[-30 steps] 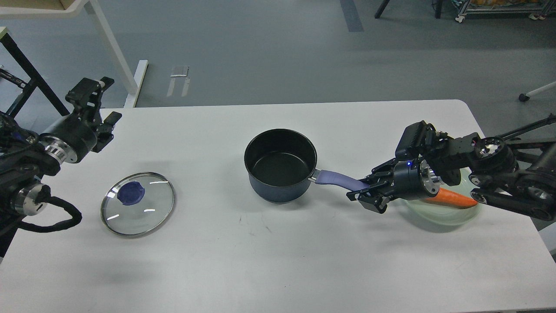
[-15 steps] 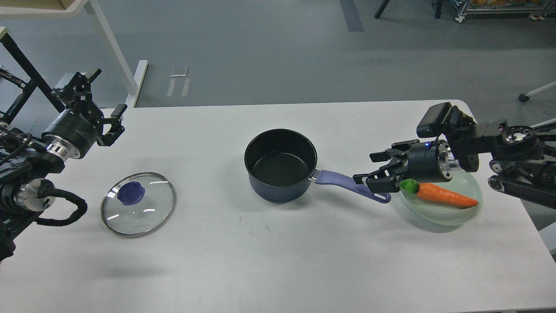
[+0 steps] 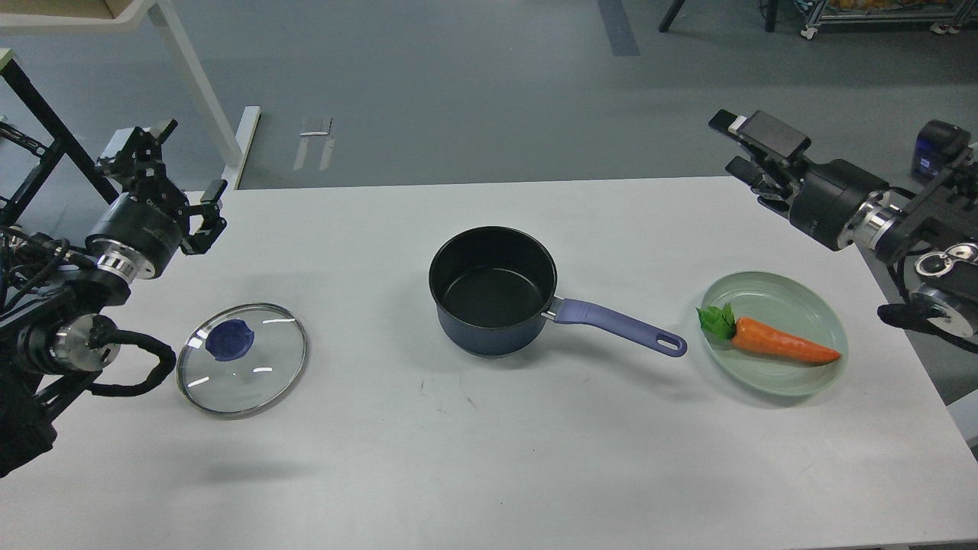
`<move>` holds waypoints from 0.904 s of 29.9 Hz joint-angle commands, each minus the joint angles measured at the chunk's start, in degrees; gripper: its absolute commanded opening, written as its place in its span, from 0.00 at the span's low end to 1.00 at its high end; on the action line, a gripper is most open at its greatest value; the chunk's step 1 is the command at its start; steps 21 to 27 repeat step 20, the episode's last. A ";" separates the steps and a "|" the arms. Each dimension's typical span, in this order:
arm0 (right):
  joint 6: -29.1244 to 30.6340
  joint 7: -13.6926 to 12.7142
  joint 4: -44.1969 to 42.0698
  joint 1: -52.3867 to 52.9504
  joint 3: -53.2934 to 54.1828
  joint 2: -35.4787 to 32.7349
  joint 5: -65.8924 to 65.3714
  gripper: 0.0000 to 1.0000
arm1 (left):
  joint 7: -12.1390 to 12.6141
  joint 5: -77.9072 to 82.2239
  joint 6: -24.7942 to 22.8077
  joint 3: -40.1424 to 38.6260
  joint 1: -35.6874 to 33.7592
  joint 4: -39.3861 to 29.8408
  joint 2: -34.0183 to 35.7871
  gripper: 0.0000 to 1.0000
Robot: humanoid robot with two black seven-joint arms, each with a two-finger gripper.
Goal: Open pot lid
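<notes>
Head view: one pot, one lid, one carrot; both tools, left and right, parted, empty.

Bright, even overhead light, sharp focus, soft shadows on the table, small glints on the lid

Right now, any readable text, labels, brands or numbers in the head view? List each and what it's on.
None readable.
Left pincer: faint pale marks on the black wrist housing behind it, too small and blurred to read.
Pot, glass lid, plate, carrot, table: no print visible.
Right pincer: no markings visible.
</notes>
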 commanded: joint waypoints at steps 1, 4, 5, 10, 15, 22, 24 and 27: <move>-0.27 0.01 -1.02 -6.30 5.71 2.74 10.90 1.00 | 0.00 0.11 0.15 -0.42 0.99 0.04 -0.34 0.99; -0.27 0.01 -1.28 -10.52 10.02 5.73 15.05 1.00 | 0.00 0.02 -0.20 -0.15 1.08 0.04 -0.51 0.99; -0.27 0.01 -1.72 -11.84 11.86 6.69 15.67 1.00 | 0.00 -0.24 -0.63 -0.15 1.34 0.04 -0.60 0.99; 0.08 0.01 -3.57 -17.73 20.39 12.06 15.85 1.00 | 0.23 -0.42 -0.82 -1.65 3.01 -1.36 -1.48 0.99; 0.52 0.01 -3.57 -21.33 26.98 14.61 15.94 1.00 | 4.79 0.20 -0.81 -2.79 3.45 -4.17 -2.09 0.99; 0.69 0.01 -3.39 -23.19 29.46 15.23 15.94 1.00 | 5.42 0.29 -0.73 -10.25 5.65 -4.35 -6.30 0.99; 0.69 0.01 -3.39 -23.19 29.46 15.23 15.94 1.00 | 5.42 0.29 -0.73 -10.25 5.65 -4.35 -6.30 0.99; 0.69 0.01 -3.39 -23.19 29.46 15.23 15.94 1.00 | 5.42 0.29 -0.73 -10.25 5.65 -4.35 -6.30 0.99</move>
